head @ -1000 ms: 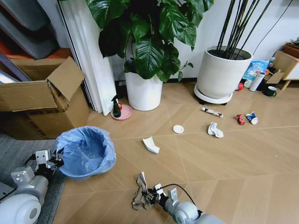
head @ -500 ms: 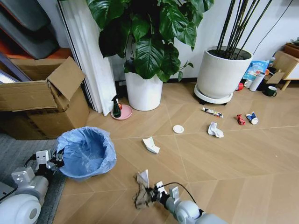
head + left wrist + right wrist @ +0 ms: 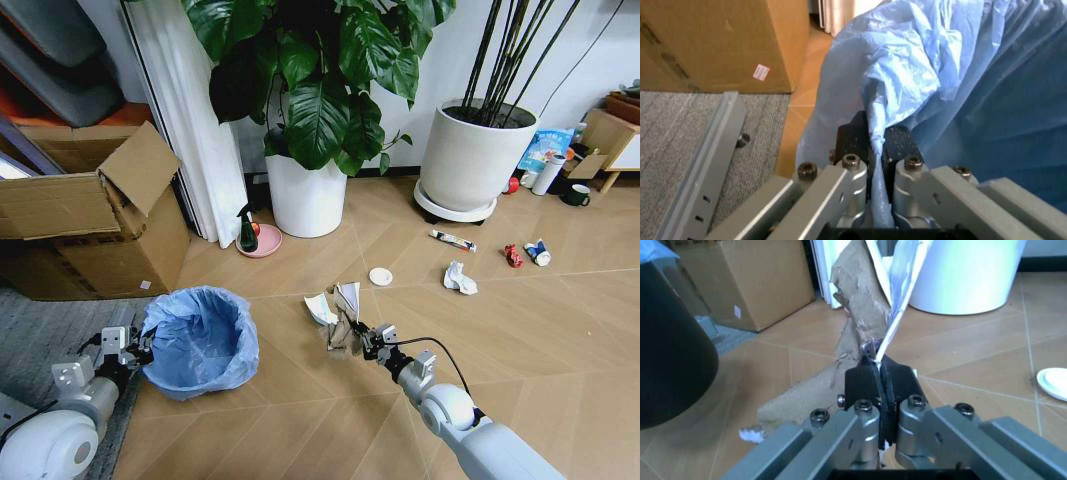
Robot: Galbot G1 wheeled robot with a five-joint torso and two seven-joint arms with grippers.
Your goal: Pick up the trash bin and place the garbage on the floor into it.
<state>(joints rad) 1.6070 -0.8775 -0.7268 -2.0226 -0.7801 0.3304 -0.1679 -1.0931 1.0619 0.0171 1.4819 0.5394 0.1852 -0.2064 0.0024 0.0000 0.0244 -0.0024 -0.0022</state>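
Observation:
The trash bin [image 3: 200, 342], black with a crinkly light-blue bag, stands at the left beside the rug. My left gripper [image 3: 135, 350] is shut on its bagged rim; in the left wrist view the gripper [image 3: 877, 145] pinches the blue plastic [image 3: 920, 75]. My right gripper [image 3: 360, 337] is shut on a crumpled tan and white paper [image 3: 345, 312], held off the floor right of the bin; the right wrist view shows the gripper [image 3: 880, 377], the paper [image 3: 863, 300] and the bin's black wall [image 3: 667, 340]. Garbage on the floor: a white wad [image 3: 320, 308], a white disc [image 3: 381, 276], a tube wrapper [image 3: 453, 239], a second white wad [image 3: 460, 278], red [image 3: 514, 256] and blue-white [image 3: 538, 251] scraps.
An open cardboard box [image 3: 90, 215] stands at the left behind a grey rug [image 3: 40, 340]. Two white plant pots [image 3: 308, 195] [image 3: 470, 160] line the back wall, with a green spray bottle on a pink dish [image 3: 248, 232] near the curtain. A dark mug [image 3: 580, 195] sits far right.
My right gripper has lifted the tan and white paper off the floor and carried it forward, level with the bin. The bin has shifted slightly right with my left gripper.

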